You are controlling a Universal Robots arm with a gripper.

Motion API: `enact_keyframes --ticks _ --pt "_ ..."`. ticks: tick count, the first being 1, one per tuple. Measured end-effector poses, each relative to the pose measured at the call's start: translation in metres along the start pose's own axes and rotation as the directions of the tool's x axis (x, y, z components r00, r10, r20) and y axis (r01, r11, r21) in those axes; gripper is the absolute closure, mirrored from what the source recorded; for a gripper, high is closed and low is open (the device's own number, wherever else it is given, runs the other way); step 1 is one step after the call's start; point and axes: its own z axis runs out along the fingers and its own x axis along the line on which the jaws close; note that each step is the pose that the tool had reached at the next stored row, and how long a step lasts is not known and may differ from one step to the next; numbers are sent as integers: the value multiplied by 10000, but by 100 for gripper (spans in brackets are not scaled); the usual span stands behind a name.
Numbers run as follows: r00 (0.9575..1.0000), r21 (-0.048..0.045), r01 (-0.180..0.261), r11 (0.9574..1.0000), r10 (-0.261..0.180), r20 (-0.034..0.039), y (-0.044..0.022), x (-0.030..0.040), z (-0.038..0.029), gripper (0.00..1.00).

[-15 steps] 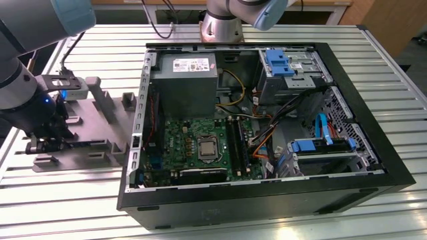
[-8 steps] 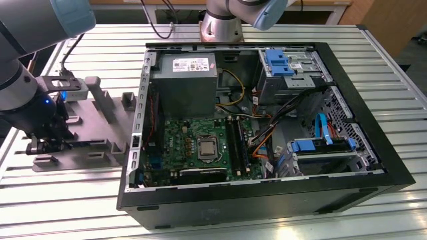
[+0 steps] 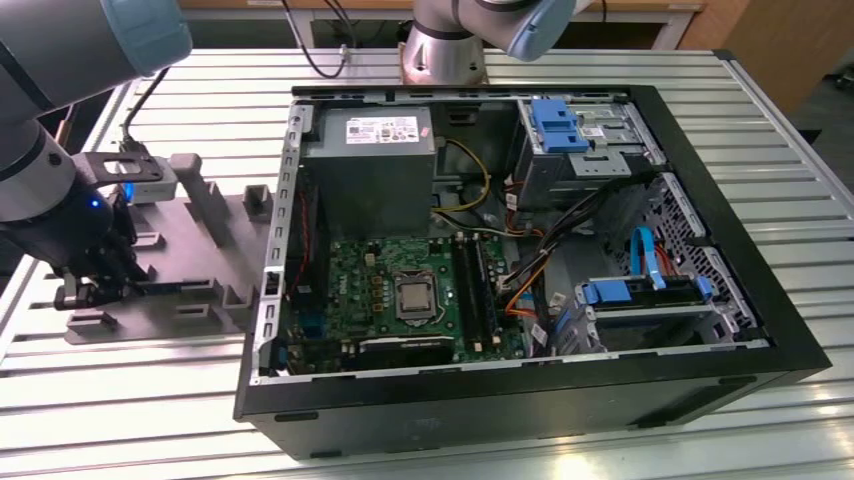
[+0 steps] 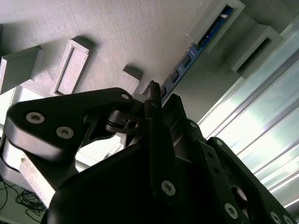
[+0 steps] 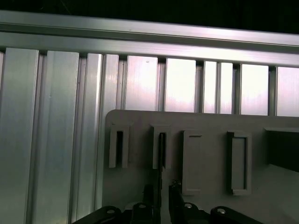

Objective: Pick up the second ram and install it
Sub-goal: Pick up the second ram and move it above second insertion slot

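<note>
Gripper [image 3: 91, 292] is sitting low over the grey tray [image 3: 220, 300] at the exterior view's left, well apart from the open computer case [image 3: 761, 250]. I am judging this as the pick stage: the second ram [image 4: 194, 53] is standing on edge in the tray's slotted blocks, not yet lifted. In the second wrist view it is running straight in under the gripper. In the first wrist view the ram [image 5: 161, 149] is showing as a dark strip in one slot, in line with the gripper [image 5: 161, 189]. I cannot tell whether the gripper is clamping the stick or only straddling it.

Doing this well, I am thinking: keeping the tool square to the stick, centring on its thin edge, gripping the flat faces and pulling straight up so it is not binding in the slots.

Containers: the tray is holding the ram, and its other recesses in the first wrist view are looking empty. The case is holding the green board [image 3: 360, 265], the power-supply box [image 3: 367, 150], blue drive cages [image 3: 554, 125] and loose cables [image 3: 527, 285].
</note>
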Motion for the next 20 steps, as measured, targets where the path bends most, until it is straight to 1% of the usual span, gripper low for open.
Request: enact_keyframes --ticks 2,5,6,20 --pt "10000 1 0 10000 0 1 0 0 -3 73" --pt "10000 0 0 10000 0 0 1 -3 -40 73" --pt "10000 1 0 10000 0 1 1 -3 -43 73" --pt "10000 0 0 10000 0 -5 1 -2 -32 73"
